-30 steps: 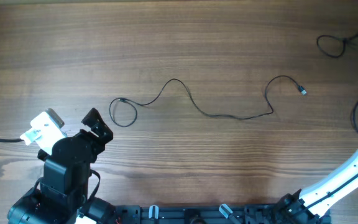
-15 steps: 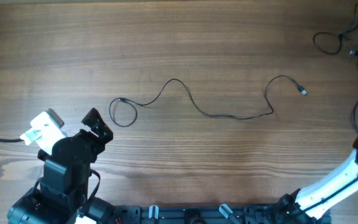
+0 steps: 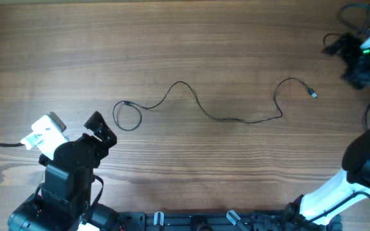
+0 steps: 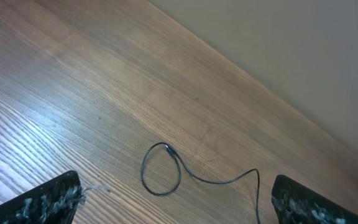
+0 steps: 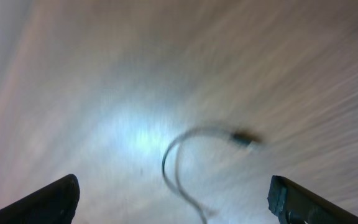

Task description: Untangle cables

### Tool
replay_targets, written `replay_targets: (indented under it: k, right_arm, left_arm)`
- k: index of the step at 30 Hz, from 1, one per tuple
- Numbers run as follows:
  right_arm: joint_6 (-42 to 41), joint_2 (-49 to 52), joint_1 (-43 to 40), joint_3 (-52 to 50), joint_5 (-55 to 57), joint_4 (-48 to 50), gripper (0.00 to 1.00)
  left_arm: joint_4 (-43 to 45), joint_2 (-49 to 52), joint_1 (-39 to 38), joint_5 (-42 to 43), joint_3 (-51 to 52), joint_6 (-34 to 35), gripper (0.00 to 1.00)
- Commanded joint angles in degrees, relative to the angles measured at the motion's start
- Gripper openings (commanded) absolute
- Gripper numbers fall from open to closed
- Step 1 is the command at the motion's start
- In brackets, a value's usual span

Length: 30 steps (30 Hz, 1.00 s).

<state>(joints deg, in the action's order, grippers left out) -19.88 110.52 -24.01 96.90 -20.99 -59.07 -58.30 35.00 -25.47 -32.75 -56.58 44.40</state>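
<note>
One thin dark cable [image 3: 236, 120] lies spread across the table's middle, from a small loop [image 3: 127, 116] on the left to a silvery plug [image 3: 313, 94] on the right. My left gripper [image 3: 72, 128] stands open near the front left, just short of that loop [image 4: 160, 171], with nothing between its fingers [image 4: 42, 202]. A second cable [image 3: 329, 43] is bunched at the far right edge. My right gripper [image 3: 350, 61] hovers open over it. The blurred right wrist view shows a curl of the middle cable [image 5: 178, 168] with its plug end [image 5: 244, 138] ahead of the open right gripper [image 5: 179, 208].
A thicker black wire [image 3: 367, 119] of the right arm loops at the right edge. The right arm's white link [image 3: 339, 186] rises from the front right. The table's far edge [image 4: 272, 93] shows in the left wrist view.
My right gripper has swung into the overhead view at the far right, above the bunched cable, which shifted slightly. The left arm and the long cable have not moved.
</note>
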Motion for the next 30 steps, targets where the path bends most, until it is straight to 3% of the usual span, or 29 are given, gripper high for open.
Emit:
replay_targets:
  k: [1, 6, 7, 10, 14, 16, 18, 22, 27, 30]
  right_arm:
    - [0.3, 0.7, 6.8, -7.0, 2.6, 1.7, 0.99]
    - [-0.4, 0.7, 13.8, -17.6, 8.2, 12.3, 0.96]
    - [-4.6, 0.7, 15.3, -20.8, 11.4, 16.5, 0.94]
    - [-7.3, 0.7, 16.1, -23.8, 12.7, 21.3, 0.93]
    - [-7.1, 0.7, 16.3, -28.1, 12.0, 29.6, 0.81]
    - [-7.1, 0.7, 16.4, -29.2, 11.7, 31.5, 0.7]
    - [-7.1, 0.7, 16.5, -29.3, 10.2, 32.6, 0.4]
    - [-7.1, 0.7, 16.7, -29.3, 1.2, 36.9, 0.04]
    - [-5.5, 0.7, 19.4, -29.3, -13.8, 38.8, 0.04]
    - [-0.7, 0.1, 26.0, -29.2, -18.8, 38.6, 0.05]
  left_arm:
    - [0.2, 0.0, 0.2, -0.5, 0.0, -0.3, 1.0]
    - [0.1, 0.0, 0.2, -0.5, 0.0, -0.3, 1.0]
    - [0.1, 0.0, 0.2, -0.5, 0.0, -0.3, 1.0]
    - [0.2, 0.0, 0.2, -0.5, 0.0, -0.3, 1.0]
    - [0.1, 0.0, 0.2, -0.5, 0.0, -0.3, 1.0]
    - [0.1, 0.0, 0.2, -0.5, 0.0, -0.3, 1.0]
    - [0.1, 0.0, 0.2, -0.5, 0.0, -0.3, 1.0]
    - [0.1, 0.0, 0.2, -0.5, 0.0, -0.3, 1.0]
    - [0.1, 0.0, 0.2, -0.5, 0.0, -0.3, 1.0]
    - [0.1, 0.0, 0.2, -0.5, 0.0, -0.3, 1.0]
